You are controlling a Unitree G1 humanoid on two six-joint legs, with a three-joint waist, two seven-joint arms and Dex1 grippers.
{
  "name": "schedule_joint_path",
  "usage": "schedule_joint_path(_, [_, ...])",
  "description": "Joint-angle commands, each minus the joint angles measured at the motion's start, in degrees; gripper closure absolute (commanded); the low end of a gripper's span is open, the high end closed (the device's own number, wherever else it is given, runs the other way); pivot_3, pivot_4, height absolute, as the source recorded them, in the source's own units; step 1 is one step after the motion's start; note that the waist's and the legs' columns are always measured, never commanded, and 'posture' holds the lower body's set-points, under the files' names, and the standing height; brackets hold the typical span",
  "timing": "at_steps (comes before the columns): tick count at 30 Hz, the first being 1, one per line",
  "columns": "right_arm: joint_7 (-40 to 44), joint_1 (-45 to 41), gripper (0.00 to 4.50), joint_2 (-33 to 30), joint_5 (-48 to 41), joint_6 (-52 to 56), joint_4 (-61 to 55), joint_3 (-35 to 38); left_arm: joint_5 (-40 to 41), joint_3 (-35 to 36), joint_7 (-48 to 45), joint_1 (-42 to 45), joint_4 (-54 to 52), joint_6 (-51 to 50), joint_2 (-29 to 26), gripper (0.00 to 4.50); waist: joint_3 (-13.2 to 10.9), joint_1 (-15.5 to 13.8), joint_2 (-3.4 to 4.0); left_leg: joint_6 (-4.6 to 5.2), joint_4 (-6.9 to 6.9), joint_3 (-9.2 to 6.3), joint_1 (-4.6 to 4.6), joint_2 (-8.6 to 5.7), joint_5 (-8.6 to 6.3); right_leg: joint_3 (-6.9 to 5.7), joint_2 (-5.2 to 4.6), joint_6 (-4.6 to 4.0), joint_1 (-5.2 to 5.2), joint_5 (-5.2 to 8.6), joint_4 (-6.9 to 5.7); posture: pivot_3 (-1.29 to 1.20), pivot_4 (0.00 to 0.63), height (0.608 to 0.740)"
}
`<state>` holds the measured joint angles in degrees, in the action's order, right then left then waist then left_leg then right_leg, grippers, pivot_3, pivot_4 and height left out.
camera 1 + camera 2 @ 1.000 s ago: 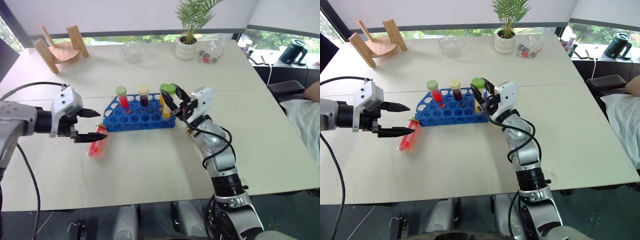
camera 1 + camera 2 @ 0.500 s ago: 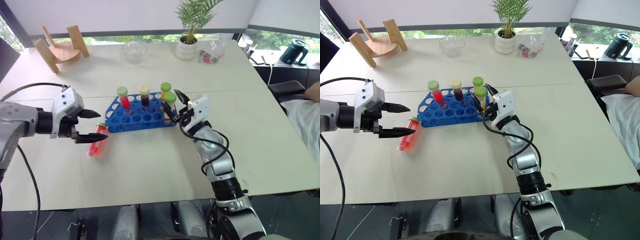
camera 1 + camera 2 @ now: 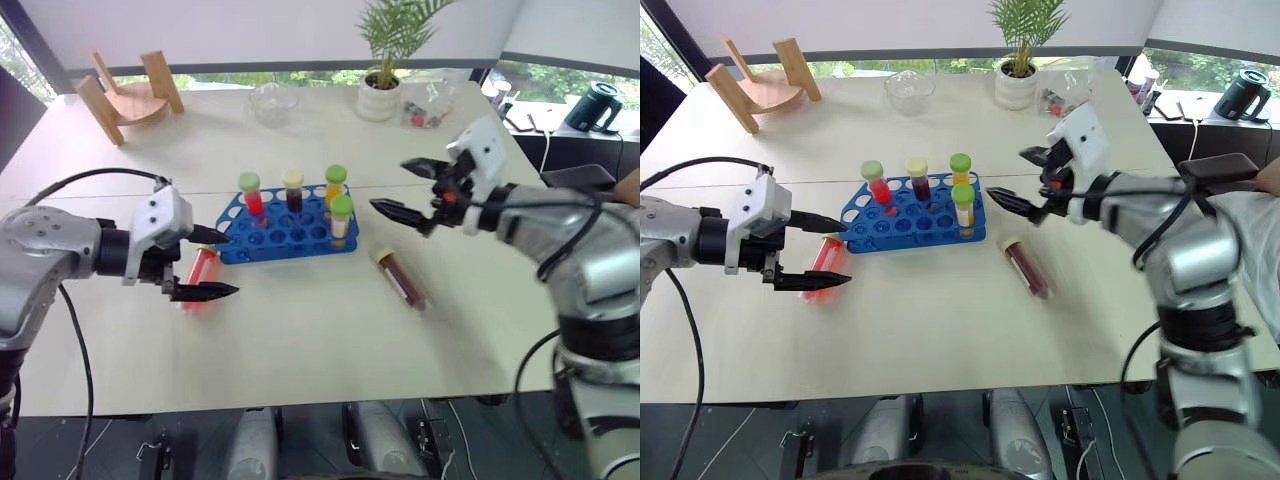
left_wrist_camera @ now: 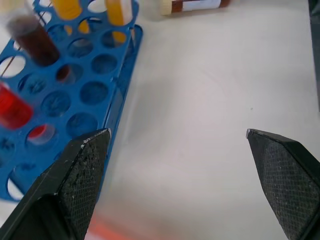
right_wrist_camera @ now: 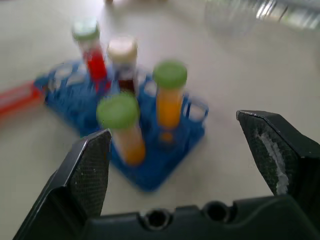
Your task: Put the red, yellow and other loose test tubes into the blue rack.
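Rack (image 3: 285, 228), blue, sits at the centre of the frame on the white table (image 3: 300, 330), with four tubes standing in it: a red tube (image 3: 251, 193) with a green cap at its left, a dark tube (image 3: 293, 189) with a cream cap beside that, an orange tube (image 3: 335, 184) with a green cap further right, and a yellow tube (image 3: 342, 216) with a green cap at the near right corner. Two tubes lie loose on the table. A red loose tube (image 3: 199, 279) lies just left of the rack, and a dark brown loose tube (image 3: 402, 280) lies to the lower right of it. The left claw (image 3: 211, 263), at centre left, is spread wide and empty, one finger above the red loose tube and one below it. The right claw (image 3: 406, 189), at upper right, hangs above the table to the right of the rack, its fingers wide apart and holding nothing.
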<state>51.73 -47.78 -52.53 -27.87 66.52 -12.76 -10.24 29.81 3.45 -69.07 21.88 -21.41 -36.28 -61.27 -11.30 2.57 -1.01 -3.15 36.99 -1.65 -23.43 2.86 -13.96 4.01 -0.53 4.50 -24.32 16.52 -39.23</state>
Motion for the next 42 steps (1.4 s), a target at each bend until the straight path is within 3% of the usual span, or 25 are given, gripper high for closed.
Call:
schedule_joint_path(1, [9.09,-6.95,0.07,-3.72,0.12,7.92,6.33,-11.13,-0.16,1.96,2.34,-1.92,-5.72,0.47,-0.39,0.0,0.01,0.33,-0.01,0.05,-0.02,0.02,0.0,0.0,-0.03,0.02,0.0,-0.01,0.0,0.01,0.03,0.0,0.15,0.74])
schedule_joint_path(5, [13.48,-14.16,0.07,-2.44,2.74,9.56,14.45,-19.64,-0.74,3.06,5.53,-5.17,-9.12,0.11,-0.05,0.0,-0.02,1.04,0.03,0.42,0.03,0.09,-0.02,0.01,-0.24,0.07,0.02,0.07,-0.07,0.04,0.03,0.0,0.15,0.74])
schedule_joint_path(9, [13.75,-17.68,0.07,1.02,4.16,12.67,20.68,-23.73,0.47,4.35,10.01,-8.14,-13.06,-1.85,1.84,0.0,-0.02,1.07,0.02,0.44,0.05,0.1,-0.11,-0.01,-0.26,0.07,-0.02,0.1,-0.12,0.05,0.03,0.0,0.15,0.74])
schedule_joint_path(13, [13.11,-18.06,0.07,3.84,5.67,13.16,24.37,-25.69,1.31,4.36,13.8,-10.02,-16.49,-4.29,3.47,0.0,-0.01,0.97,0.01,0.44,0.07,0.09,-0.12,-0.02,-0.26,0.07,-0.03,0.1,-0.11,0.05,0.04,0.0,0.15,0.74])
schedule_joint_path(19, [5.78,-13.88,0.07,12.15,12.08,9.38,29.41,-29.06,1.69,5.74,16.64,-13.29,-18.63,-5.36,3.93,0.0,0.16,1.27,-0.25,0.44,0.1,0.09,-0.08,-0.02,-0.26,0.07,-0.03,0.11,-0.08,0.04,0.01,0.0,0.15,0.74])
schedule_joint_path(22, [5.05,-12.13,0.81,12.7,14.04,7.47,27.91,-29.82,1.89,5.51,17.28,-13.51,-18.82,-5.57,3.93,0.0,0.31,1.49,-0.5,0.44,0.11,0.07,0.11,0.01,-0.26,0.07,0.0,0.1,0.12,0.04,0.01,0.0,0.15,0.74])
schedule_joint_path(24, [5.71,-9.53,1.76,10.85,14.92,6.54,24.59,-30.99,1.7,5.01,17.58,-13.32,-18.48,-5.38,4.02,0.0,0.37,1.4,-0.6,0.42,0.17,0.08,0.19,-0.01,-0.25,0.06,-0.02,0.09,0.25,0.05,0.02,0.0,0.15,0.74])
schedule_joint_path(26, [6.42,-7.05,3.11,8.54,15.75,5.63,21.12,-31.28,1.62,4.92,17.56,-13.24,-17.98,-5.12,3.98,0.0,0.47,1.09,-0.66,0.41,0.2,0.04,0.25,-0.03,-0.25,0.05,-0.03,0.08,0.37,0.07,0.04,0.0,0.15,0.74])
schedule_joint_path(27, [6.56,-6.24,3.32,7.75,15.97,5.53,19.97,-30.9,1.61,4.97,17.47,-13.2,-17.72,-5.0,3.93,0.0,0.47,0.97,-0.67,0.41,0.2,0.05,0.28,-0.03,-0.25,0.05,-0.03,0.08,0.4,0.08,0.04,0.0,0.15,0.74])
schedule_joint_path(28, [6.46,-5.78,3.56,7.42,16.04,5.62,19.26,-30.38,1.53,5.1,17.27,-13.33,-17.35,-4.73,3.84,0.0,0.48,0.89,-0.68,0.41,0.17,0.03,0.28,-0.03,-0.25,0.03,-0.03,0.09,0.42,0.08,0.08,0.0,0.15,0.74])
schedule_joint_path(30, [5.86,-5.43,3.56,7.9,16.36,2.17,18.79,-26.93,1.26,5.31,16.64,-13.58,-16.25,-3.99,3.61,0.0,0.53,0.68,-0.73,0.42,0.14,0.0,0.29,-0.03,-0.26,0.0,-0.03,0.13,0.44,0.09,0.08,0.0,0.15,0.74])
schedule_joint_path(35, [10.67,-5.8,3.56,14.34,3.5,-8.13,8.6,-5.63,2.34,10.56,12.81,-14.05,-9.25,-2.46,1.95,0.0,0.39,1.56,-0.55,0.43,0.1,0.03,0.16,-0.01,-0.26,0.01,-0.02,0.14,0.25,0.08,0.07,0.0,0.15,0.74])
schedule_joint_path(38, [-0.05,-1.87,3.56,25.94,-1.28,-16.49,-1.46,7.1,1.85,13.32,9.18,-14.06,-1.53,-0.65,-0.22,0.0,0.28,1.71,-0.34,0.43,0.01,0.01,0.06,0.04,-0.26,0.06,0.08,0.11,-0.07,0.04,-0.12,0.0,0.15,0.74])
schedule_joint_path(40, [-9.31,1.77,3.56,32.4,3.1,-23.36,-6.24,7.84,-1.98,11.74,7.24,-14.67,2.62,2.63,-2.85,0.0,0.3,1.35,-0.38,0.43,-0.04,-0.16,0.03,0.1,-0.26,-0.05,0.17,0.02,-0.07,0.09,-0.15,0.0,0.15,0.74])
schedule_joint_path(42, [-13.27,6.64,3.56,36.92,6.23,-30.59,-9.97,5.57,-0.61,10.32,7.1,-11.0,4.58,1.67,-2.37,0.0,0.32,0.39,-0.42,0.42,-0.13,-0.17,-0.02,0.07,-0.26,-0.15,0.06,0.01,-0.06,0.16,-0.06,0.0,0.15,0.74])
